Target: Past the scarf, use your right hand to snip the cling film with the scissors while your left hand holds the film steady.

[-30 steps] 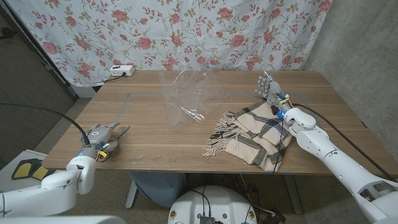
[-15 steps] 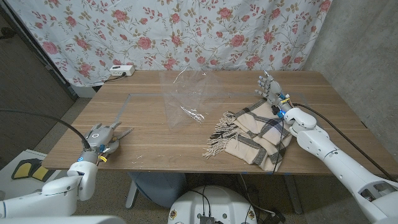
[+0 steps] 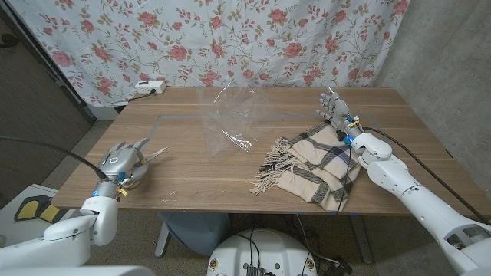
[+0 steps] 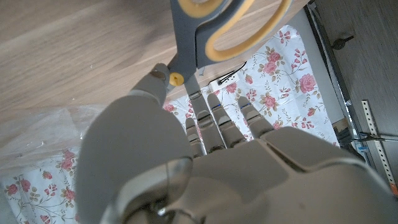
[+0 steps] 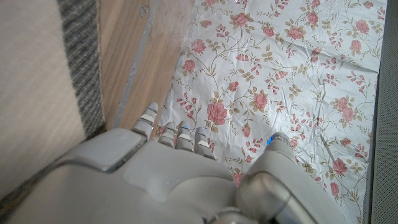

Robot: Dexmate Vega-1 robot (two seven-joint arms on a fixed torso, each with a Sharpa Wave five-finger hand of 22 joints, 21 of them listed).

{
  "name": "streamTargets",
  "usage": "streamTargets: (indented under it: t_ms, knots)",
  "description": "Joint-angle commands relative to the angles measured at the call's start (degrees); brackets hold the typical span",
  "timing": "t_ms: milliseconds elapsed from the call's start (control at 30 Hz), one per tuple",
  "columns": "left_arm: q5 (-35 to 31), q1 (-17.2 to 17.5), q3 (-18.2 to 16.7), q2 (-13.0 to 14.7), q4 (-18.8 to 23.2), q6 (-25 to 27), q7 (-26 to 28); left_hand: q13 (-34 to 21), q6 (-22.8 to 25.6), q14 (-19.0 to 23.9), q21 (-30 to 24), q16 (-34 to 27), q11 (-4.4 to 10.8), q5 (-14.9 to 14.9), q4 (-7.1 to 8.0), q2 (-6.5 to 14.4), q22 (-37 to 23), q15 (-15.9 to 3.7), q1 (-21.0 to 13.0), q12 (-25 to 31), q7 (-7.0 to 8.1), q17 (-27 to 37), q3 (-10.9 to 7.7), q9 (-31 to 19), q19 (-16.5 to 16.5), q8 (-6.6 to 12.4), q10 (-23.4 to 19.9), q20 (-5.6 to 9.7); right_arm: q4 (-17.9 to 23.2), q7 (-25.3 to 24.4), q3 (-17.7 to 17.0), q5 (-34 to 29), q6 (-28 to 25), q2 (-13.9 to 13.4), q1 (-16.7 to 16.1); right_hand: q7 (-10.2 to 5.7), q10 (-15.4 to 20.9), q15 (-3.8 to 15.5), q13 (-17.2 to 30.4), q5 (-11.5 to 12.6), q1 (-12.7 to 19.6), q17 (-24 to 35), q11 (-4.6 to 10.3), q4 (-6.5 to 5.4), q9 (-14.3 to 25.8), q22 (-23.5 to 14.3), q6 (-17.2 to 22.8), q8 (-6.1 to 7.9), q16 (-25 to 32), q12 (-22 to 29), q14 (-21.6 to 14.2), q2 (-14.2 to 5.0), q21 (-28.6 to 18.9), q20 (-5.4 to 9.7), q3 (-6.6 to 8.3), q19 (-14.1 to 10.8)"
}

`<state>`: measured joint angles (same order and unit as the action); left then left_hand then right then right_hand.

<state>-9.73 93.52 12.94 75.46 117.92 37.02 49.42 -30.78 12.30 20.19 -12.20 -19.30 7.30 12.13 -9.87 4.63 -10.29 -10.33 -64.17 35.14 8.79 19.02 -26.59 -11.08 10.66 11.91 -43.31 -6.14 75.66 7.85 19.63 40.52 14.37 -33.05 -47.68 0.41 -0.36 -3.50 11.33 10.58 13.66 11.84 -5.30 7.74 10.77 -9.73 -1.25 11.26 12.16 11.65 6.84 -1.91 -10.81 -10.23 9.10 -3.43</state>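
Observation:
Grey scissors with yellow-lined handles [image 4: 211,31] stick out from my left hand [image 3: 121,162] near the table's front left. The thumb [image 4: 146,99] presses at their pivot, and the scissors [image 3: 156,153] point toward the table's middle. The other fingers are stretched out. The clear cling film [image 3: 230,123] lies crumpled in the middle of the table, beyond and left of the beige plaid scarf [image 3: 314,165]. My right hand [image 3: 334,111] stands upright at the scarf's far end with fingers apart, holding nothing. The right wrist view shows the scarf [image 5: 37,74] beside that hand [image 5: 174,174].
A white power strip [image 3: 148,87] sits at the back left of the table. A floral curtain [image 3: 253,38] hangs behind. Tape lines [image 3: 157,126] mark the wood left of the film. A small scrap of film [image 3: 173,193] lies near the front edge.
My left hand has risen and moved a little away from the front edge, and the scissors have moved with it. The right hand, scarf and film stay put.

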Motion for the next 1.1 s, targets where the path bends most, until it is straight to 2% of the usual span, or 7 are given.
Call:
streamTargets:
  t_ms: [33, 200, 300, 433, 733, 1100]
  knots:
    - [-4.29, 3.64, -6.01, -3.04, 0.39, -4.85, -0.53, -0.04, -0.16, 1.97, -0.29, -0.14, 5.38, -0.31, 0.12, 0.44, -0.10, -1.94, -0.34, 0.13, -0.28, 0.33, 0.32, -0.08, 0.47, -0.26, -5.27, 0.12, 1.27, -0.86, -0.77, 0.18, 0.44, -0.58, -1.36, -0.18, -0.46, -0.10, 0.10, -0.13, 0.39, 0.22, 0.11, -0.17, 0.30, -0.12, -0.11, 0.04, -0.21, -0.11, 0.50, -0.37, 0.03, -0.23, 0.24, 0.38]
    - [-6.76, 6.48, -10.34, -5.69, 1.19, -7.77, -0.15, 0.10, -0.18, 1.95, -0.28, -0.15, 5.38, -0.44, 0.17, 0.51, -0.12, -1.91, -0.44, 0.14, -0.29, 0.38, 0.54, -0.09, 0.49, -0.30, -5.31, 0.12, 1.97, -1.22, -1.10, 0.44, 0.45, -0.71, -1.78, -0.22, -0.48, -0.14, 0.10, -0.13, 0.39, 0.22, 0.32, -0.17, 0.30, -0.12, -0.10, 0.04, -0.21, -0.11, 0.52, -0.39, 0.03, -0.21, 0.25, 0.39]
    - [-8.62, 7.74, -13.04, -8.66, 1.58, -11.00, 1.05, 0.19, -0.11, 1.95, -0.29, -0.16, 5.38, -0.52, 0.20, 0.57, -0.13, -1.89, -0.49, 0.13, -0.32, 0.41, 0.67, -0.10, 0.55, -0.30, -5.32, 0.08, 2.13, -0.86, -1.20, 0.30, 1.21, -0.75, -1.84, -0.25, -0.51, -0.13, 0.10, -0.13, 0.39, 0.22, 0.26, -0.18, 0.31, -0.12, -0.09, 0.05, -0.22, -0.11, 0.55, -0.40, 0.02, -0.22, 0.24, 0.39]
    - [-11.14, 8.10, -14.83, -12.16, 1.71, -14.13, 0.40, 0.54, 0.75, 2.50, -0.25, -0.47, 5.35, -0.77, 0.23, 0.90, -0.15, -2.03, -0.88, 0.16, -0.26, 0.61, 1.09, -0.13, 0.57, -0.06, -5.43, 0.17, 2.53, -0.83, -1.41, 0.51, 1.61, -0.68, -2.01, -0.23, -0.54, -0.10, 0.10, -0.12, 0.41, 0.22, 0.17, -0.17, 0.31, -0.12, -0.11, 0.05, -0.19, -0.11, 0.51, -0.43, 0.02, -0.23, 0.26, 0.39]
    - [-15.61, 5.23, -14.70, -18.55, 0.92, -18.98, -2.11, 0.86, 1.19, 2.96, -0.21, -0.72, 5.30, -0.98, 0.18, 1.03, -0.16, -2.13, -1.28, 0.24, -0.24, 0.79, 1.53, -0.15, 0.58, -0.01, -5.61, 0.19, 3.05, -0.36, -1.54, 0.56, 2.78, -0.58, -2.59, -0.28, -0.50, -0.05, 0.10, -0.12, 0.42, 0.22, 0.20, -0.17, 0.31, -0.12, -0.10, 0.06, -0.18, -0.08, 0.50, -0.44, 0.00, -0.31, 0.26, 0.37]
    - [-15.79, -1.17, -13.97, -23.45, -1.72, -28.08, -4.87, 1.19, 1.52, 3.29, -0.18, -0.99, 5.29, -1.24, 0.20, 1.14, -0.18, -2.15, -1.67, 0.34, -0.32, 1.11, 2.18, -0.19, 0.64, -0.06, -5.66, 0.10, 3.52, 0.38, -1.57, 0.30, 4.49, -0.35, -2.66, -0.29, -0.51, -0.35, 0.10, -0.13, 0.47, 0.22, -0.11, -0.14, 0.31, -0.12, -0.06, 0.08, -0.17, -0.06, 0.50, -0.45, 0.02, -0.37, 0.28, 0.47]
